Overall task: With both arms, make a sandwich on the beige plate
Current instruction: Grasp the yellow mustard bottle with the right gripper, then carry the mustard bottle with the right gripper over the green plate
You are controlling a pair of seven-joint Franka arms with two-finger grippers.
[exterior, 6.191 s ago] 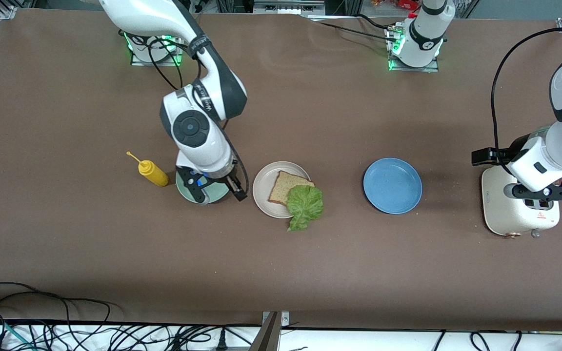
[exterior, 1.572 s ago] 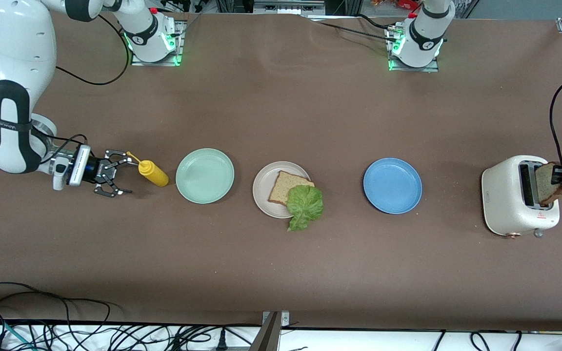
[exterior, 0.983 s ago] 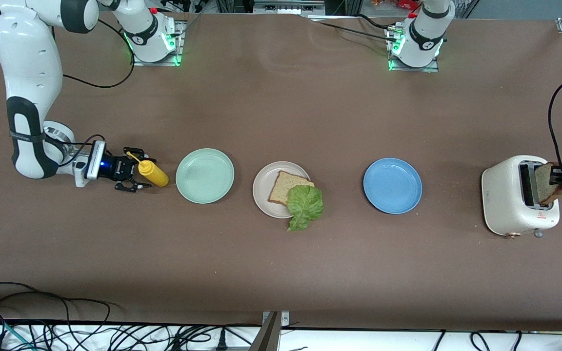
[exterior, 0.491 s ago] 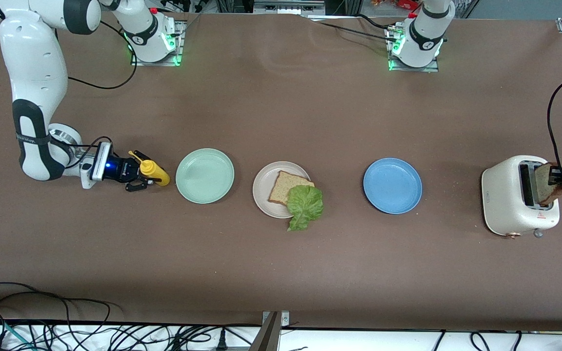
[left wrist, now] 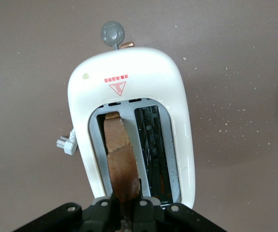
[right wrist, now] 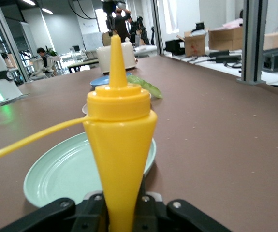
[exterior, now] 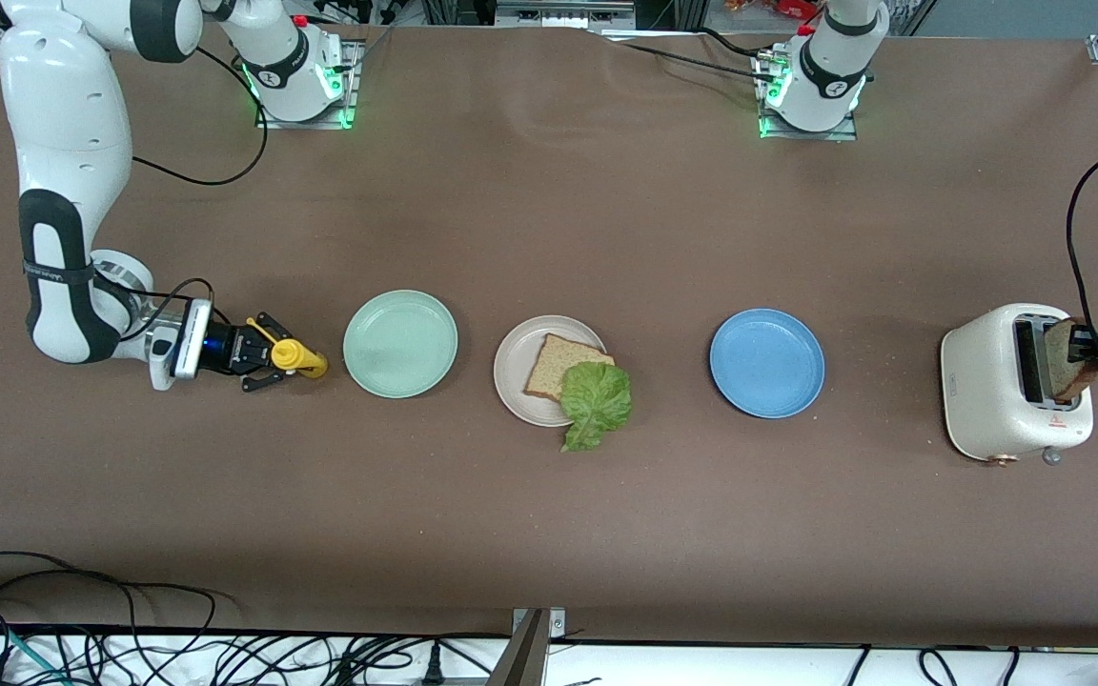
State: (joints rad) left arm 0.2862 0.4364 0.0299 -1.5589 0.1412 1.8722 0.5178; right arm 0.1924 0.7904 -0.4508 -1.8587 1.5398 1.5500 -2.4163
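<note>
The beige plate [exterior: 515,367] lies mid-table with one slice of brown bread [exterior: 560,364] on it. A ruffled lettuce leaf [exterior: 596,400] overlaps that slice and hangs over the plate's rim toward the front camera. My left gripper [exterior: 1087,349] [left wrist: 125,211] is shut on a second bread slice [exterior: 1067,360] [left wrist: 121,159], which stands on edge in a slot of the white toaster [exterior: 992,386] [left wrist: 129,92]. My right gripper [exterior: 270,354] [right wrist: 122,212] is closing on a yellow squeeze bottle [exterior: 297,357] [right wrist: 119,130], low over the table beside the mint-green plate [exterior: 400,343] [right wrist: 61,174].
A blue plate [exterior: 766,363] lies between the beige plate and the toaster. The toaster's grey plug [left wrist: 67,144] lies on the table beside it. Cables run along the table's edge nearest the front camera [exterior: 130,648]. Open brown tabletop surrounds the row of plates.
My right gripper slid onto the yellow bottle and is closing on it. My left gripper moved down and sideways and closed on the bread slice at the toaster.
</note>
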